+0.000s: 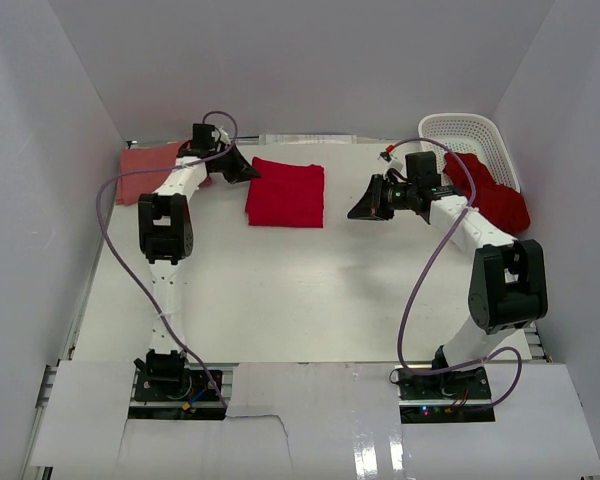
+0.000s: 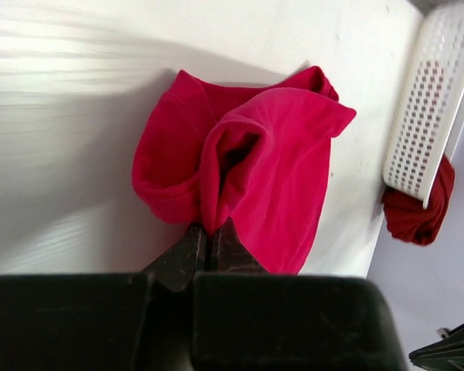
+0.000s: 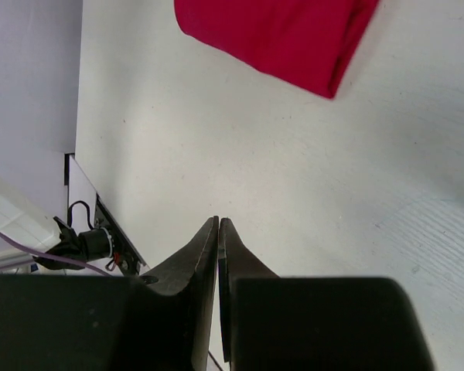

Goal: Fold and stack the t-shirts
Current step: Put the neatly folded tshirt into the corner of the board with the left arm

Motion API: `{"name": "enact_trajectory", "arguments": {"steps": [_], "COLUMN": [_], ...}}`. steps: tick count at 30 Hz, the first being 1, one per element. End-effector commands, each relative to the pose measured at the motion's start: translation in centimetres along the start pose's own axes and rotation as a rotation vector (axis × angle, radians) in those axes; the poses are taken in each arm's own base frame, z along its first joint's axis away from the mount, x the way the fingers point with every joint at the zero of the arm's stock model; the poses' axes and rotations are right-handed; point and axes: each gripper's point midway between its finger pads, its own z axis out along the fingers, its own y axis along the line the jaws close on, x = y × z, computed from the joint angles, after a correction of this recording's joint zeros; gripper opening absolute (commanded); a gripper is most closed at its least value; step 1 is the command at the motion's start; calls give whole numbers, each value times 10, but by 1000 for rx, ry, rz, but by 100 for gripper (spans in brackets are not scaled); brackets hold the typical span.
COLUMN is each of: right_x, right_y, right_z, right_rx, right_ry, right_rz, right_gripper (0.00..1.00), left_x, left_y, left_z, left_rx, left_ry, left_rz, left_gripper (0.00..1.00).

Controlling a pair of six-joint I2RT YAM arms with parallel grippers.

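A folded crimson t-shirt (image 1: 285,193) lies at the middle back of the table. My left gripper (image 1: 246,170) is at its left edge, shut on a pinch of its cloth. In the left wrist view the fingertips (image 2: 195,236) meet on a raised fold of that red shirt (image 2: 274,166). A salmon-pink shirt (image 1: 148,168) lies at the back left behind the left arm. More red shirts (image 1: 492,195) hang out of the basket. My right gripper (image 1: 360,208) hovers right of the folded shirt, shut and empty (image 3: 218,222), with the shirt's corner (image 3: 282,31) beyond it.
The white lattice basket (image 1: 467,133) stands at the back right corner, also seen in the left wrist view as the basket (image 2: 431,100) with red cloth (image 2: 417,215) beneath it. White walls enclose the table on three sides.
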Motion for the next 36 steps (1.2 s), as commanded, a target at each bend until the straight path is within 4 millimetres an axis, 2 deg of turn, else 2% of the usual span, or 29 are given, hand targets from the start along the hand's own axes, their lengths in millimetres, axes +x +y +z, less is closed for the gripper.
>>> {"name": "enact_trajectory", "arguments": {"steps": [1, 2, 3, 4, 6, 9, 12, 17, 19, 20, 23, 26, 27, 29, 30, 32, 35, 36], "right_x": [1, 0, 2, 5, 6, 10, 13, 19, 21, 21, 22, 23, 24, 25, 26, 26, 29, 29], "right_y": [13, 15, 15, 14, 16, 17, 14, 7, 6, 6, 7, 7, 6, 6, 5, 5, 3, 3], "right_z": [-9, -10, -11, -11, -14, -15, -15, -10, -8, -8, -8, -8, -8, -6, -6, -5, -3, -3], "right_rx": [-31, -33, -34, -34, -37, -41, -37, -33, -32, -33, -34, -34, -32, -33, -31, -33, -32, -33], "right_ry": [-11, -16, -14, -10, -14, -16, -14, 3, 6, 7, 10, 13, 14, 20, 21, 24, 32, 33], "right_rz": [-33, -40, -40, -36, -44, -43, -38, -25, -21, -19, -23, -25, -24, -25, -24, -26, -23, -24], "right_gripper": [8, 8, 8, 8, 8, 8, 8, 8, 8, 8, 8, 8, 8, 8, 8, 8, 8, 8], "left_x": [-46, -57, -67, -82, -104, -127, -138, -143, -149, -152, -171, -181, -189, -192, -201, -207, -218, -220], "left_y": [-30, -36, -33, -21, -19, -24, -32, -46, -43, -41, -12, 4, 10, 18, 19, 22, 35, 43], "left_z": [-63, -75, -85, -100, -120, -145, -164, -194, -207, -211, -237, -248, -259, -267, -280, -292, -301, -296], "left_rx": [13, 18, 17, 7, 29, 82, 141, 218, 255, 253, 231, 246, 253, 273, 293, 296, 257, 255], "left_ry": [-112, -144, -170, -205, -253, -298, -329, -345, -344, -355, -415, -437, -469, -485, -526, -562, -619, -624], "left_rz": [18, 33, 38, 30, 50, 82, 97, 80, 64, 59, 12, -9, -15, -30, -18, -8, -10, -15], "left_gripper": [0, 0, 0, 0, 0, 0, 0, 0, 0, 0, 0, 0, 0, 0, 0, 0, 0, 0]}}
